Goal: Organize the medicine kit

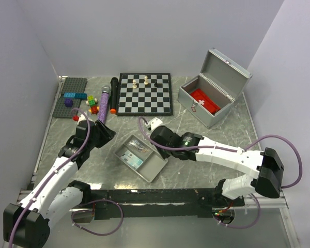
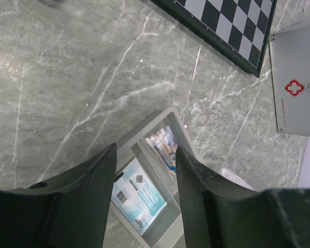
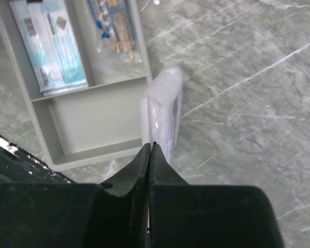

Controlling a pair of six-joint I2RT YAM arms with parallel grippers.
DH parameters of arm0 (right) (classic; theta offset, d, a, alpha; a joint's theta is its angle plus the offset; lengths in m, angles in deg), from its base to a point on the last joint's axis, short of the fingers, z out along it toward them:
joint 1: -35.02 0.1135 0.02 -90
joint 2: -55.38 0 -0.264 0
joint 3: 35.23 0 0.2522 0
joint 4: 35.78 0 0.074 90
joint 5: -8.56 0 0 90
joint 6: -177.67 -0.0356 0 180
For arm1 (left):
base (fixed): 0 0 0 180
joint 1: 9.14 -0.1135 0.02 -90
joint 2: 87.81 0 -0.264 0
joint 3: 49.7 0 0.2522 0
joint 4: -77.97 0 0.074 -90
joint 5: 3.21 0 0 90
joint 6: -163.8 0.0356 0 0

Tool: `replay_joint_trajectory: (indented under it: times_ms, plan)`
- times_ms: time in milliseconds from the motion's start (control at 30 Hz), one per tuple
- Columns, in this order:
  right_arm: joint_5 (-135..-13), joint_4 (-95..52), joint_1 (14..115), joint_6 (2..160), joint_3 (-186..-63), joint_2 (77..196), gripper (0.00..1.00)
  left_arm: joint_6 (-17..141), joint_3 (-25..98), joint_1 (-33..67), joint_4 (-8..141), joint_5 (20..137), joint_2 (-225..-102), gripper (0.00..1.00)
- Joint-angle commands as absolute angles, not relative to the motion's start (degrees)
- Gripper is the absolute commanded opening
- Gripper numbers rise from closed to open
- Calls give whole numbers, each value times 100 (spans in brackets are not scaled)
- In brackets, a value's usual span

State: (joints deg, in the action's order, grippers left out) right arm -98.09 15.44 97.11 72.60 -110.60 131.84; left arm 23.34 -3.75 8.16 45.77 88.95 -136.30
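The medicine kit point(image 1: 206, 111) point(image 2: 299, 88) stands open at the back right, lid up, with a red pouch point(image 1: 204, 99) inside. A grey divided tray point(image 1: 152, 168) point(image 3: 93, 119) lies mid-table and holds a blue-white sachet point(image 2: 139, 194) point(image 3: 54, 41) and a bag of swabs point(image 3: 113, 31). My right gripper point(image 1: 156, 133) point(image 3: 151, 144) is shut on the edge of a white wrapped packet point(image 1: 155, 123) point(image 3: 163, 103), which hangs in the air by the tray's wall. My left gripper point(image 1: 106, 133) point(image 2: 145, 150) hovers open at the tray's left end, nothing between its fingers.
A chessboard point(image 1: 144, 93) with a few pieces lies at the back centre. Left of it are a black microphone point(image 1: 113, 95), a purple one point(image 1: 103, 106) and a grey brick plate point(image 1: 78, 84) with coloured bricks. Walls close in the left, back and right sides.
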Motion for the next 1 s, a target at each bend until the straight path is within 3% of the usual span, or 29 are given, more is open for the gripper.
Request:
replay_joint_trajectory:
  times_ms: [0,633,967]
  plan:
    - [-10165,1867,10085,7238,-11333,13403,0,2352,-245,791,4601,9013,-13535,54]
    - [-10482,2246,11166,6929,-12317,15292,0,2326,-306,782,4557,9092,-13580,53]
    - [-10157,2140,11368,6992,-12256,15469,0,2291,-359,756,4513,9128,-13465,53]
